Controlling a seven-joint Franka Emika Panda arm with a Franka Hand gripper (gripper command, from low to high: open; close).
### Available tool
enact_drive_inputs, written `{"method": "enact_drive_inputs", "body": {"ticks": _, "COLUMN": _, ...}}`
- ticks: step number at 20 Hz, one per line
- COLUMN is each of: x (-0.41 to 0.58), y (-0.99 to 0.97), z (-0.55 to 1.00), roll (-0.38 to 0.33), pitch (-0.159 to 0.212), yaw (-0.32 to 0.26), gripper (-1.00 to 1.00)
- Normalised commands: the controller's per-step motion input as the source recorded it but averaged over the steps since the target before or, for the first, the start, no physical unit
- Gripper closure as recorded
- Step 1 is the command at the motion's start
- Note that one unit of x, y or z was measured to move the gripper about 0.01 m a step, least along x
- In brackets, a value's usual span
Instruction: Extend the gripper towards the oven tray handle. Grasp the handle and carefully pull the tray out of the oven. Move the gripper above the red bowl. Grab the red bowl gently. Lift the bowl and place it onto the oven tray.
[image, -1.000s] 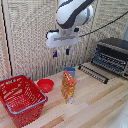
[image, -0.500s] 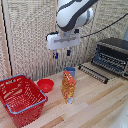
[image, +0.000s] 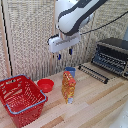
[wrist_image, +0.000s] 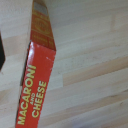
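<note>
Right now my claw (image: 64, 53) hangs in the air above the tabletop (image: 95, 105), over the upright macaroni and cheese box (image: 68, 86), not touching it. Its two dark fingers (image: 69, 51) point down with a gap between them and nothing in that gap, so I log it as released and empty.

Red bowl (image: 45, 85) sits on the tabletop between the red wire basket (image: 21, 98) and the box, near both; I can't tell if it touches the basket rim. I see nothing inside the bowl, though the frame is soft. The basket stands at the exterior view's left, and through the mesh I see only wood, no contents I can make out.

Oven (image: 111, 56) sits at the exterior view's right, well apart from the bowl. Its drop-down door (image: 93, 72) lies open, flat toward the box, with the long bar along its front edge. Tray (image: 109, 61) shows as thin bars inside the oven mouth; too blurred to say how far it sits in, and I can't tell whether anything rests on it.

Wrist view shows the box (wrist_image: 36, 85) from above, red-orange with "MACARONI AND CHEESE" in yellow letters, pale wood planks (wrist_image: 90, 55) around it. No claw fingers are clear in that view.
</note>
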Motion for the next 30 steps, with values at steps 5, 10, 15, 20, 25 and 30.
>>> {"method": "enact_drive_inputs", "body": {"ticks": 5, "x": -0.063, "y": -0.18, "z": 0.00, "roll": -0.271, "pitch": -0.093, "yaw": 0.201, "gripper": -1.00}}
{"method": "enact_drive_inputs", "body": {"ticks": 10, "x": -0.003, "y": -0.22, "z": -0.01, "roll": -0.355, "pitch": 0.004, "yaw": 0.114, "gripper": -1.00}}
{"method": "enact_drive_inputs", "body": {"ticks": 15, "x": 0.000, "y": -0.23, "z": 0.00, "roll": -0.374, "pitch": 0.070, "yaw": 0.023, "gripper": -1.00}}
{"method": "enact_drive_inputs", "body": {"ticks": 20, "x": -0.002, "y": -0.37, "z": 0.00, "roll": -0.369, "pitch": 0.032, "yaw": 0.004, "gripper": -1.00}}
{"method": "enact_drive_inputs", "body": {"ticks": 25, "x": 0.000, "y": -0.71, "z": -0.05, "roll": -0.292, "pitch": 0.001, "yaw": 0.006, "gripper": -1.00}}
{"method": "enact_drive_inputs", "body": {"ticks": 30, "x": -0.005, "y": -0.87, "z": -0.26, "roll": -0.217, "pitch": -0.002, "yaw": 0.000, "gripper": -1.00}}
